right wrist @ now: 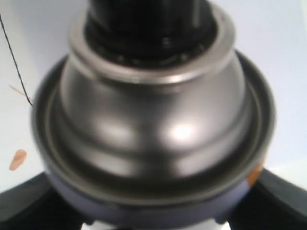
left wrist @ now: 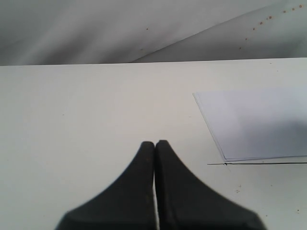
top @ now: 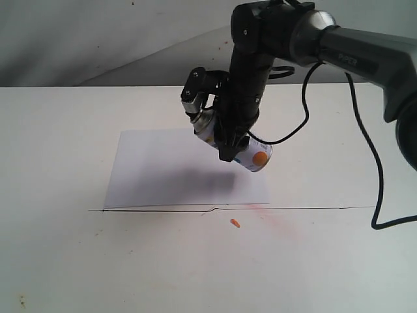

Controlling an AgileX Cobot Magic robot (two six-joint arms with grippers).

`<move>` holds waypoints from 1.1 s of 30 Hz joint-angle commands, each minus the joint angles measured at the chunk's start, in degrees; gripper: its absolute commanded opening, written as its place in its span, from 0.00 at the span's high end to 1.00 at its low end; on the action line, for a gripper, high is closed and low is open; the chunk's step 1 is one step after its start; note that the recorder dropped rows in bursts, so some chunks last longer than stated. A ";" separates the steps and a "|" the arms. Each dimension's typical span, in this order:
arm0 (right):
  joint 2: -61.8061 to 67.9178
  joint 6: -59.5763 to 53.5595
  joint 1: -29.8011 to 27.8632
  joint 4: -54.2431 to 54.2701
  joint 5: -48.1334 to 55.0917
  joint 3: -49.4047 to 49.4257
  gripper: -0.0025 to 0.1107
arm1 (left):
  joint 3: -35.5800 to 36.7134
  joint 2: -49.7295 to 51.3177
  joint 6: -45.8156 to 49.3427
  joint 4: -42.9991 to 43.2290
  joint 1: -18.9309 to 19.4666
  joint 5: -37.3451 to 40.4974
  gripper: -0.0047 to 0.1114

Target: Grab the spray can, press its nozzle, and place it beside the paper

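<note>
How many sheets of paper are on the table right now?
1. The plain white rectangular sheet lies flat on the white table, below the silver-topped dotted spray can held tilted in the right gripper. Any sheet stacked exactly beneath it would be hidden.

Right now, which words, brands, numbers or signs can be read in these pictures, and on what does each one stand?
"PIPER": on the grey link of the right arm, small and only just readable.
Can: coloured dots on its label, no text that can be read.
Paper: blank.
Nothing else to read in any view.
</note>
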 commanded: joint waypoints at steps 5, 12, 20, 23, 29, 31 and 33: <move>-1.13 -0.75 -0.15 1.58 0.00 -0.61 0.98 | 0.29 -0.27 -0.64 -0.83 -0.31 -12.41 0.96; -1.13 -0.17 -0.04 2.11 0.00 -0.61 0.98 | 0.29 -0.27 -0.53 -2.97 -0.31 -24.16 0.96; -1.13 -0.17 -0.04 2.89 0.00 -0.61 0.98 | -0.52 -0.27 -10.73 -15.65 -0.31 -28.42 0.96; -1.13 -0.17 -0.04 2.89 0.00 -0.61 0.98 | -3.46 2.06 -10.98 -19.11 -0.31 -27.38 0.96; -1.13 -0.17 -0.04 2.89 0.00 -0.61 0.98 | -15.98 17.01 -10.98 -20.25 -0.31 -21.00 0.96; -1.13 -0.17 -0.04 2.89 0.00 -0.61 0.98 | -22.34 23.56 -10.98 -20.25 -0.31 -17.91 0.96; -1.13 -0.17 -0.04 3.13 0.00 -0.61 0.98 | -29.49 31.44 -10.77 -19.79 -0.31 -14.06 0.96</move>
